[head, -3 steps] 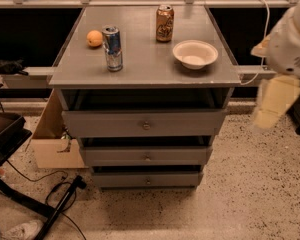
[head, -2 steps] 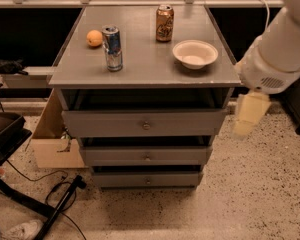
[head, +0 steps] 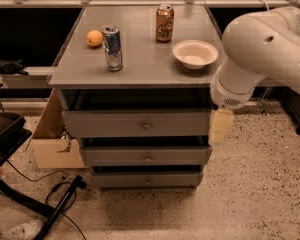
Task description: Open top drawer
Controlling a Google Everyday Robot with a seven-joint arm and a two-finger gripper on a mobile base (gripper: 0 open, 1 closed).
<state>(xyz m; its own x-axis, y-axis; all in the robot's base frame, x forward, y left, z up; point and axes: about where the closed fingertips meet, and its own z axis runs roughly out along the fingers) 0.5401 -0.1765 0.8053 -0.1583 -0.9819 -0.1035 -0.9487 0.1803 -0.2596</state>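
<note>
The gripper (head: 220, 127) is seen at 3 o'clock from the top drawer's (head: 105, 124) knob (head: 146, 126), beside the drawer's right end; whether it is spread or closed cannot be made out.

A grey desk (head: 140, 69) carries an orange (head: 94, 38), a blue can (head: 112, 48) just beside it, a brown can (head: 164, 23) farther back, and a white bowl (head: 195, 53) near the right edge. Below the top, under a dark gap, sits the top drawer (head: 110, 125) with a round knob (head: 146, 126) at centre, and two narrower drawers (head: 120, 157) lie beneath. The white arm (head: 265, 44) reaches in from the right. Its pale pincer (head: 220, 126) hangs by the top drawer's right end, well apart from the knob. A cardboard box (head: 52, 151) stands on the floor to the left.
</note>
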